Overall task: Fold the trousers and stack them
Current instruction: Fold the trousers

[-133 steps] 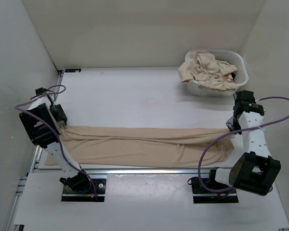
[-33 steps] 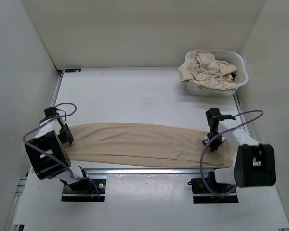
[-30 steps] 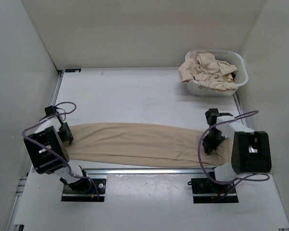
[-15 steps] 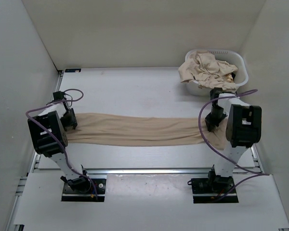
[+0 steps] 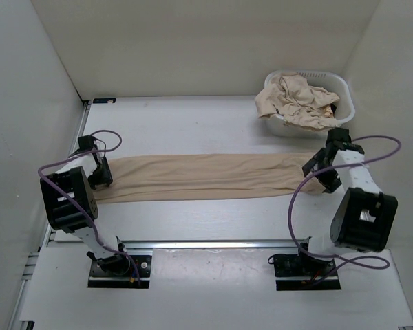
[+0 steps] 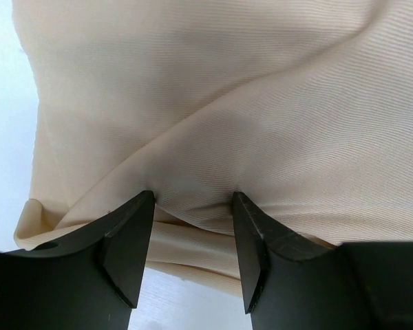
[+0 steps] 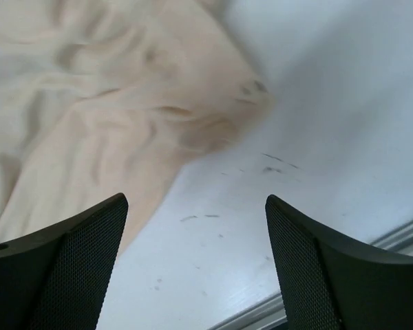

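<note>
The trousers (image 5: 206, 177) lie stretched out, my left gripper (image 6: 193, 206) part open over their end far from the basket (image 5: 347, 96), my right gripper (image 7: 196, 199) spread empty near it; I reckon regrip, then fold.

The left claw (image 6: 193, 201) rests part open on the trousers (image 6: 227, 89), while the right claw (image 7: 196, 206) hangs with jaws spread wide.
</note>
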